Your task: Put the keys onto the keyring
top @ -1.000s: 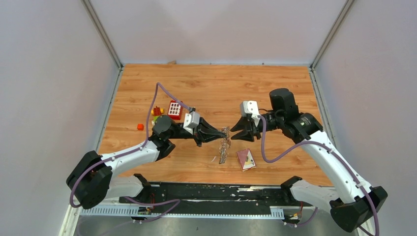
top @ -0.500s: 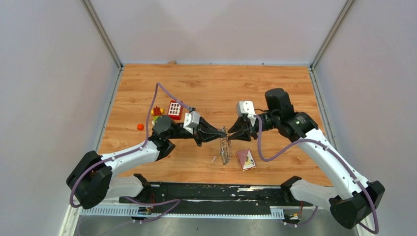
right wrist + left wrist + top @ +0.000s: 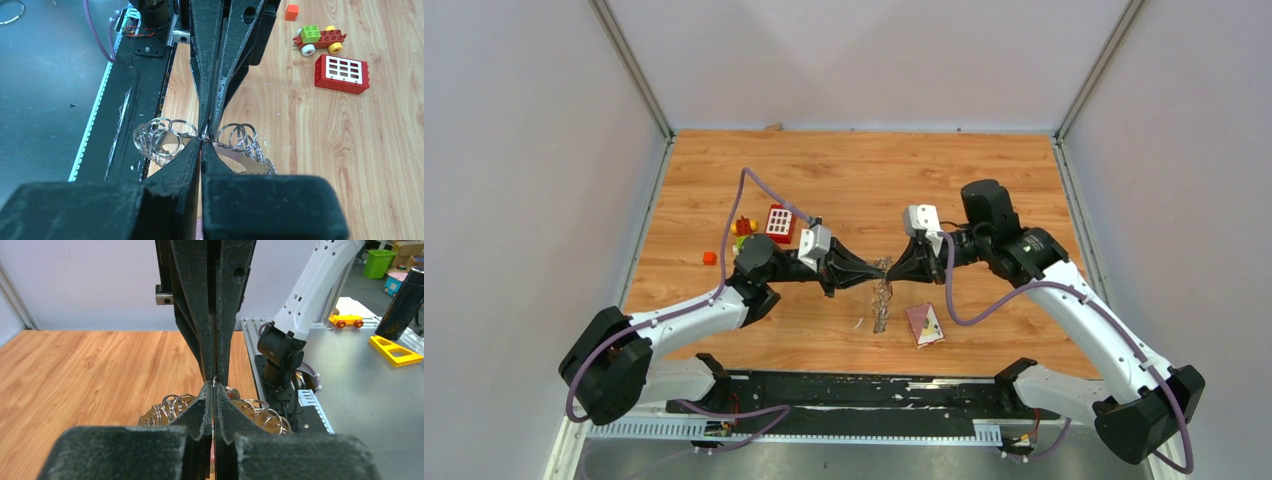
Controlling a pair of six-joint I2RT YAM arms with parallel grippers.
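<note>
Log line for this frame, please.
left tool: shut on keyring | right tool: shut on keyring | contact: tip to tip | keyring: hanging below tips

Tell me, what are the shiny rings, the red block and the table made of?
Keyring: likely metal, silvery with bright glints. Block: seemingly plastic, glossy red with a white grid. Table: wood or wood-look laminate, showing grain.

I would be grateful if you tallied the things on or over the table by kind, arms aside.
keyring: 1
red block with white squares: 1
toy car: 1
orange cube: 1
maroon card: 1
Total: 5
A pale speck beside the keyring is too small to name.
</note>
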